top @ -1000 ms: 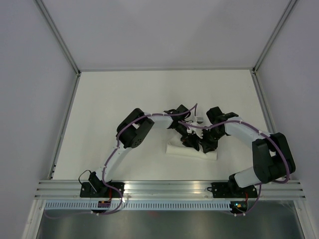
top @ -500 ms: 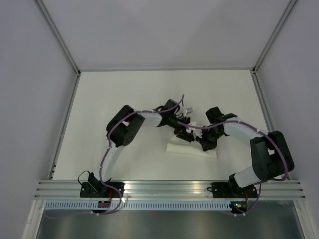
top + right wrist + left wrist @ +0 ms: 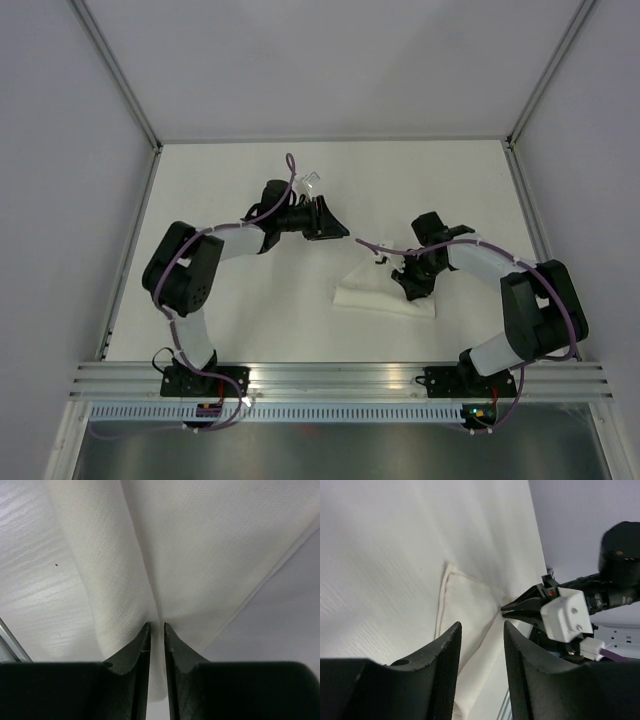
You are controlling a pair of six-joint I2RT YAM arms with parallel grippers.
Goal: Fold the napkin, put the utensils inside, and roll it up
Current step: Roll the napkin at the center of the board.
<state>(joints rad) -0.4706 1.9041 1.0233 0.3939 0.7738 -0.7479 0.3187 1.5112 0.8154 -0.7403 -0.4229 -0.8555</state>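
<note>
The white napkin (image 3: pixel 375 297) lies folded in a narrow bundle on the table, right of centre. My right gripper (image 3: pixel 402 280) sits on its upper right part. In the right wrist view the right gripper (image 3: pixel 154 625) is shut on a raised fold of the napkin (image 3: pixel 200 555). My left gripper (image 3: pixel 338 229) hangs up and to the left of the napkin, apart from it. In the left wrist view the left gripper (image 3: pixel 481 627) is open and empty, with the napkin (image 3: pixel 467 605) beyond it. No utensils show; they are hidden or out of view.
The white table (image 3: pixel 220 300) is enclosed by grey walls with metal frame posts (image 3: pixel 120 85). An aluminium rail (image 3: pixel 340 375) runs along the near edge and holds both arm bases. Purple cables run along both arms.
My left arm has drawn back from the napkin up and slightly to the left, and its gripper is now clear of the cloth. My right gripper has stayed on the napkin.
</note>
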